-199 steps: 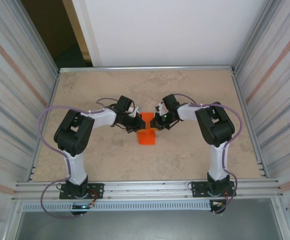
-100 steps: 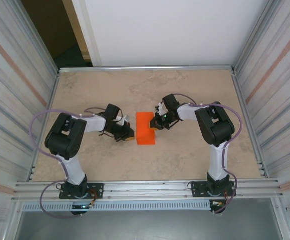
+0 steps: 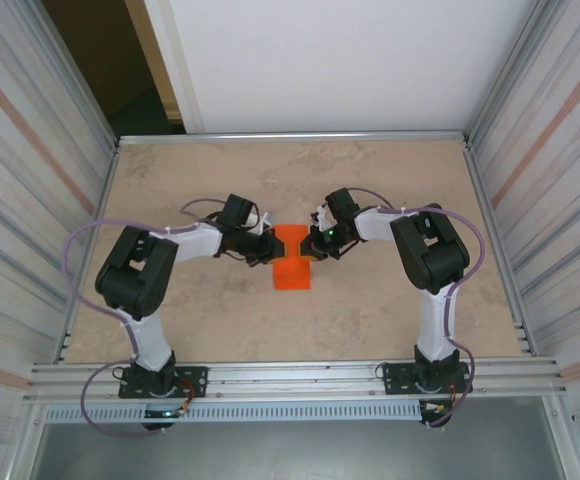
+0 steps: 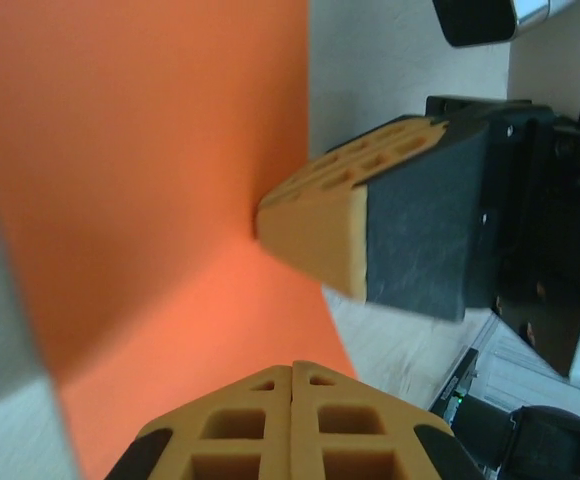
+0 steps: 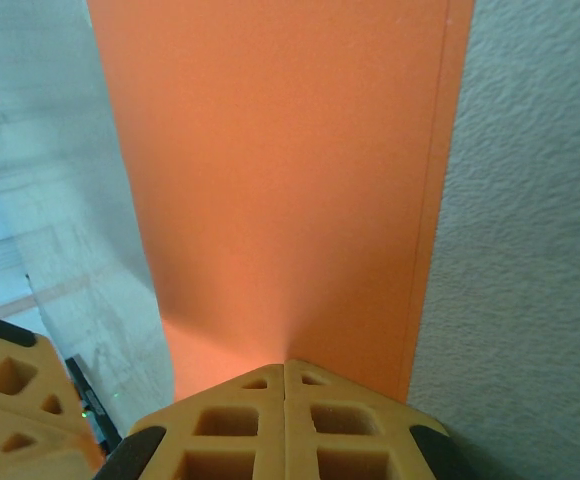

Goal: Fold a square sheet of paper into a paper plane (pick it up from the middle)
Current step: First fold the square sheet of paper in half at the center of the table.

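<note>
Orange paper (image 3: pixel 292 272) folded to a rectangle, left hand (image 3: pixel 270 247) closed, right hand (image 3: pixel 312 243) closed, right tips touching it, left tips just above it

Overhead camera looks down from behind the arm bases, taking in the whole table (image 3: pixel 390 310). Both wrist cameras sit very close on opposite sides, sharing the orange paper (image 4: pixel 120 150).

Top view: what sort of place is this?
Likely a robot test cell: left arm and right arm bolted to a metal rail, tabletop fenced by ribbed panels, one orange paper sheet between them.
</note>
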Motion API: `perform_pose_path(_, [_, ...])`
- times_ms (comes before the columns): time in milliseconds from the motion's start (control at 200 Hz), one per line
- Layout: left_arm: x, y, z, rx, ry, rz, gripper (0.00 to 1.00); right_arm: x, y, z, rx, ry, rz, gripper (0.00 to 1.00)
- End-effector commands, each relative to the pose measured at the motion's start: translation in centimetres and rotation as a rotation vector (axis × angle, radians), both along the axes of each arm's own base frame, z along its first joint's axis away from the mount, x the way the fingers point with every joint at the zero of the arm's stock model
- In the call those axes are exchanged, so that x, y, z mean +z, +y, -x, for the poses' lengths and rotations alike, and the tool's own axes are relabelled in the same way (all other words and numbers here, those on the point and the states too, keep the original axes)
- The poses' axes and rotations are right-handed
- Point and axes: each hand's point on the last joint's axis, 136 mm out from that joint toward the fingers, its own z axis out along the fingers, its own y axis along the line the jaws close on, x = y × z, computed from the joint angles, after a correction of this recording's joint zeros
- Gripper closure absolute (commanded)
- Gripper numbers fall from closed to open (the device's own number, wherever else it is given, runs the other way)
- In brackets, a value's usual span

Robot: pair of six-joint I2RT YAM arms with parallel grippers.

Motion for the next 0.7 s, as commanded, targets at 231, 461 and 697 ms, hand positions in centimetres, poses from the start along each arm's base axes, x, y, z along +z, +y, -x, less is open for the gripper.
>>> perform_pose_path(231, [-6.4, 4.1, 1.8, 0.020, 0.172, -0.152, 1.00, -10.9, -10.7, 6.8, -0.096, 0.280, 0.516, 1.00])
perform_pose_path(461, [-3.5, 7.7, 2.8, 0.065, 0.142, -0.157, 1.00, -11.0, -10.9, 6.8, -0.100, 0.282, 0.518, 1.00])
perform_pose_path(697, [0.3, 3.2, 2.7, 0.046, 0.061, -0.031, 1.00, -11.1, -11.0, 6.9, -0.100, 0.284, 0.525, 1.00])
